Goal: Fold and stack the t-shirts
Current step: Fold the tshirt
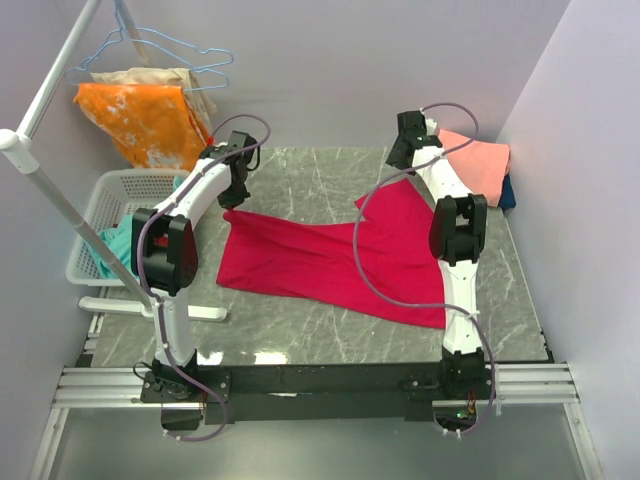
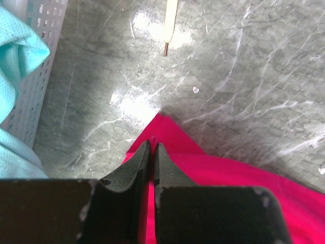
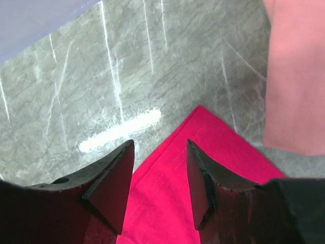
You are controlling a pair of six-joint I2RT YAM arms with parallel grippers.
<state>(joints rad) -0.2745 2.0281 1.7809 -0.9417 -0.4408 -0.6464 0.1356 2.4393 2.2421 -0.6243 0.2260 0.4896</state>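
crimson tee [image 1: 330, 262] spread left-right; left gripper [image 2: 152, 145] clamps one corner, right gripper [image 3: 160, 148] half-open over another

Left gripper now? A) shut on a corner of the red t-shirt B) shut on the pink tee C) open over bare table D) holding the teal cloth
A: the left wrist view shows the left gripper closed at a corner of the red t-shirt, red cloth showing between its jaws.
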